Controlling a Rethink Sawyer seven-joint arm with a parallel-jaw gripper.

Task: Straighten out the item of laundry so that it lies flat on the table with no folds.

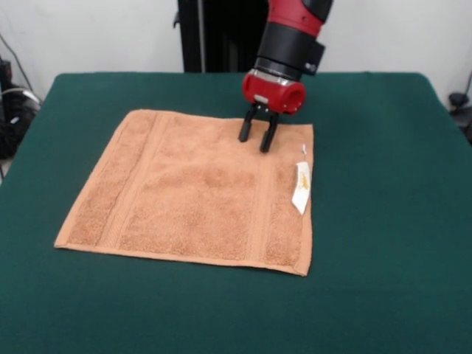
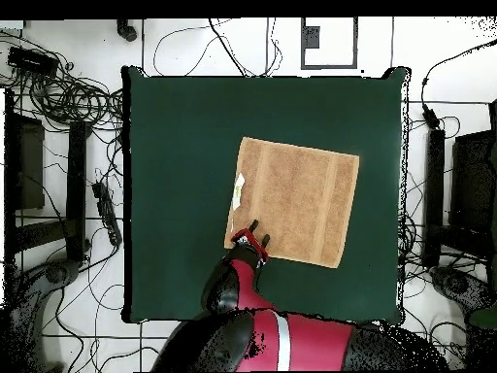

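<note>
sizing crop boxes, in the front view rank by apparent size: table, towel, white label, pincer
1. table
2. towel
3. pincer, though it stands above the cloth, so its nearness to the camera differs
4. white label, looks close to the pincer

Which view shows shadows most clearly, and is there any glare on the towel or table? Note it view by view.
Front view: light is soft and even, with only a faint shadow on the towel beneath the open gripper and no glare on the matte table. Overhead view: flat light, no clear shadows or glare; the towel's white label looks brightest.
</note>
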